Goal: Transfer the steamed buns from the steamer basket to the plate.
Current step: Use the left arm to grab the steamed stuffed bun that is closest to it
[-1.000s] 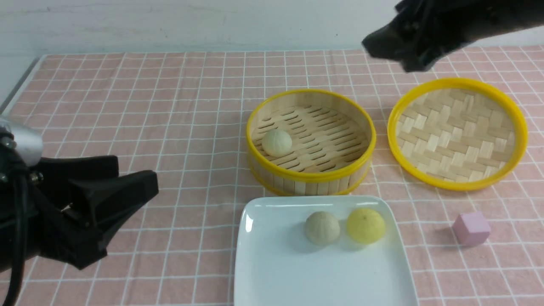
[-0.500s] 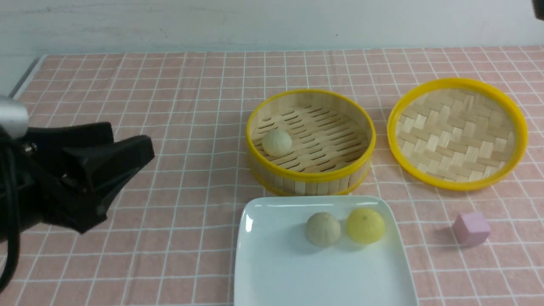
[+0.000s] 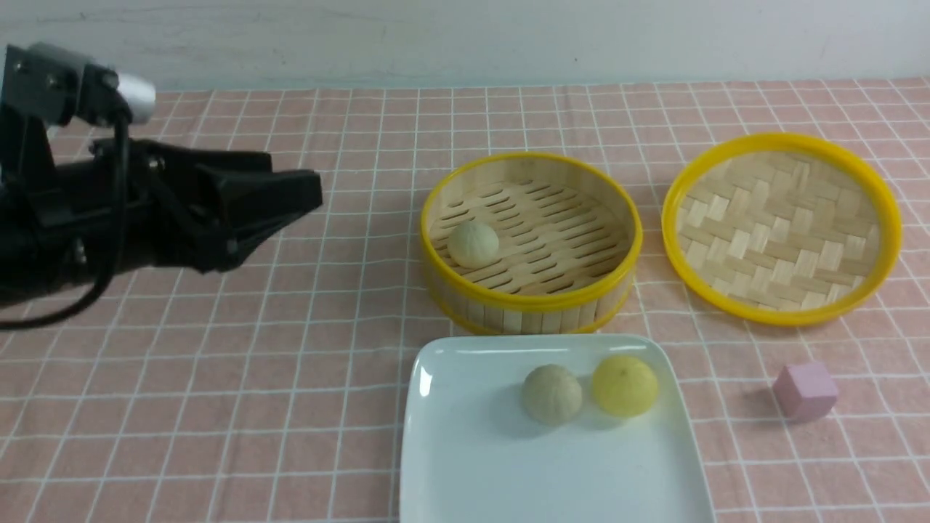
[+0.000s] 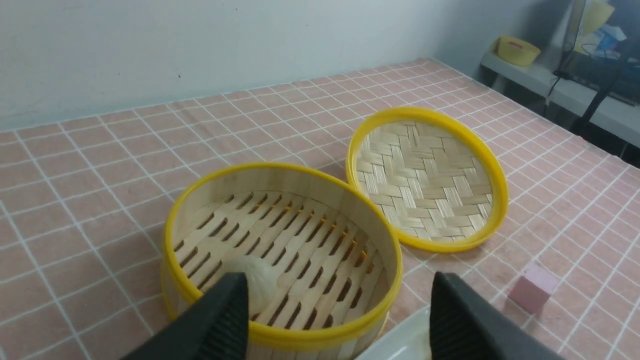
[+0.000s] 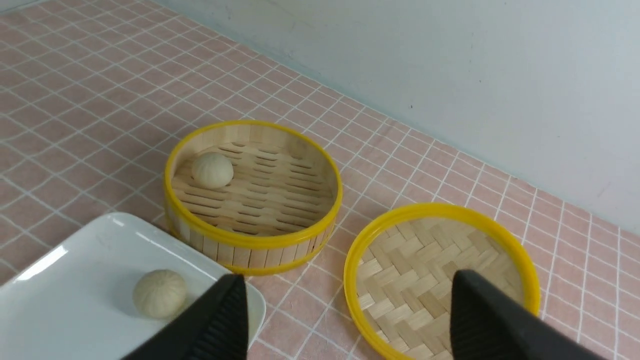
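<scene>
Front view: beige bun (image 3: 551, 394) and yellow bun (image 3: 625, 385) sit on the white plate (image 3: 472, 465); one cream bun (image 3: 473, 243) is left in the steamer basket (image 3: 530, 314); left gripper (image 4: 340, 305) and right gripper (image 5: 347, 300) gape wide, empty.

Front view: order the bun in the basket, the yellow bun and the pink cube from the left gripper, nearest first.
1. Cream bun, in the basket, on its left side.
2. Yellow bun, on the plate.
3. Pink cube, far right.

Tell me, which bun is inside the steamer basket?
The pale cream bun, alone in the steamer basket; the beige bun and yellow bun sit on the white plate.
</scene>
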Available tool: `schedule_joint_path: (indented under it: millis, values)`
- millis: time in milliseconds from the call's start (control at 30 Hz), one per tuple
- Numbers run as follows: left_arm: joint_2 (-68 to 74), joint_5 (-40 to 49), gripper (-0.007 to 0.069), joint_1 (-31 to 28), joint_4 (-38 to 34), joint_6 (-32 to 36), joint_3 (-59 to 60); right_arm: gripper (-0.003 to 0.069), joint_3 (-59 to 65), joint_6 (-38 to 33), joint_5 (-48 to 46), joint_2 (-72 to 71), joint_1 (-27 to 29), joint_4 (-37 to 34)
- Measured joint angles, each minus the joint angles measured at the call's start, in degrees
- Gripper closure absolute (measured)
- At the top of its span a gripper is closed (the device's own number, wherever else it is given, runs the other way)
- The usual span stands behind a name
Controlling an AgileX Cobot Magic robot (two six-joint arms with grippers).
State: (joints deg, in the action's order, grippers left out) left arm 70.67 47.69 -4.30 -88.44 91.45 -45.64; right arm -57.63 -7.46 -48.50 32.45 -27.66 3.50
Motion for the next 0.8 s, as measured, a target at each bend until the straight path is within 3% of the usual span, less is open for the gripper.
schedule_joint_path:
  millis: [167, 333, 367, 433, 633, 800]
  values:
    - [6.4, 0.1, 0.0134, 1.0, 8.7, -11.3, -10.7, 0.013, 1.5, 0.0, -0.4, -1.1, 0.0, 0.0]
    - [14.1, -0.2, 0.0134, 8.5, 28.8, -24.4, -24.4, 0.013, 1.7, 0.1, -0.6, -1.1, 0.0, -0.2]
    - [14.4, -0.3, 0.0134, 8.8, 29.6, -25.0, -24.9, 0.013, 1.7, 0.1, -0.6, -1.1, 0.0, -0.2]
    - [18.1, -2.2, 0.0134, 13.0, 39.8, -34.6, -30.9, 0.013, 1.7, 0.1, -0.6, -1.1, 0.0, -0.2]
    - [27.3, -1.9, 0.0134, 18.6, 59.1, -53.8, -42.7, 0.013, 1.7, 0.1, -2.1, -1.1, 0.0, -0.2]
    - [34.6, 0.7, 0.0134, 21.1, 68.6, -61.0, -49.9, 0.013, 1.7, 0.1, -3.0, -1.1, 0.0, -0.2]
